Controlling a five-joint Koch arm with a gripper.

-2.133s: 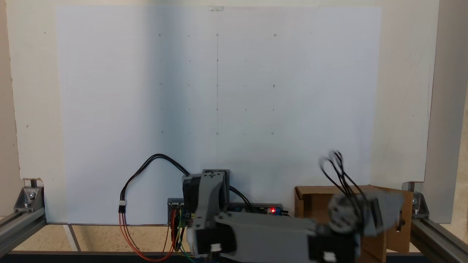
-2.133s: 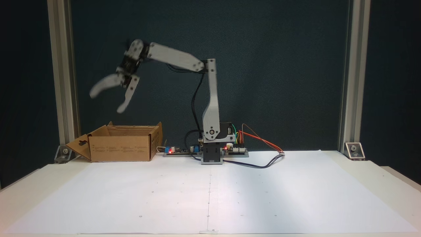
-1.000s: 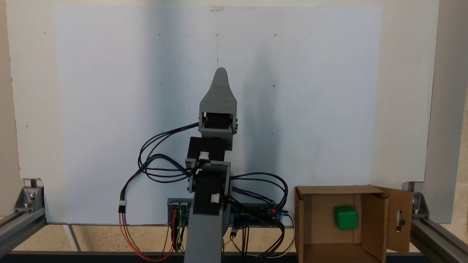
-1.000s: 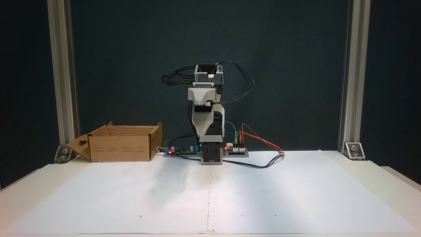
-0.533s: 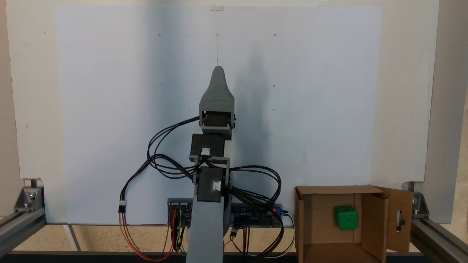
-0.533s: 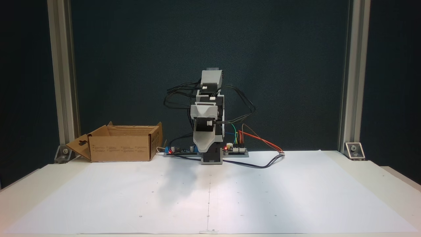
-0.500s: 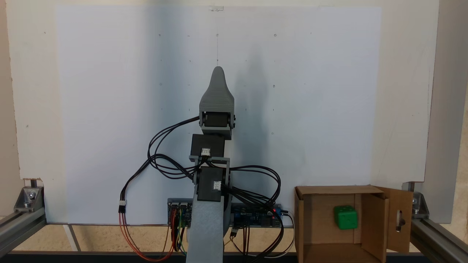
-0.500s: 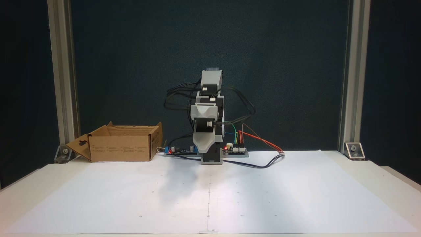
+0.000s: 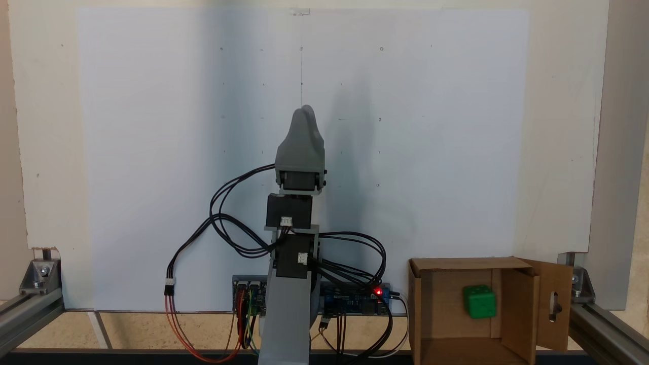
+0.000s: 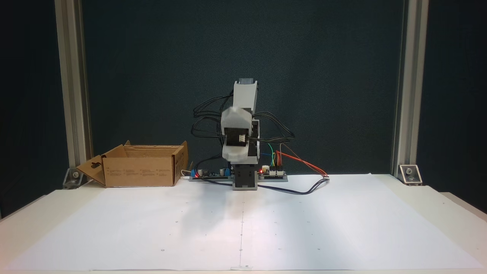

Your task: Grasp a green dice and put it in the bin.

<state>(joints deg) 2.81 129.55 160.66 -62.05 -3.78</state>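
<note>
Status check, task judged essentially done. Small bright green plastic dice with rounded edges and recessed pips lying inside brown corrugated cardboard bin with open flaps, on the bin floor toward the right-hand side as seen from above, close to an inner cardboard wall; touching that wall or not, cannot tell. Flap with slot-shaped cutout folded outward at the bin's right edge in that view. In the front-facing fixed view the same bin sits on the table at left, near the arm base, interior hidden by its walls. Grey plastic gripper well apart from the bin, over the white paper sheet, pointing away from the base along the sheet's centre line. Jaws stacked one behind the other from above, with two slightly offset tapered tips visible; slightly blurred in the front view. Degree of opening cannot be told; nothing green visible at the gripper, so judged empty. Arm folded compactly above its base, black cables looping on both sides. Remaining work, as a judgement: none on the dice itself; at most settling into a rest pose. No other loose pieces seen on the sheet.
</note>
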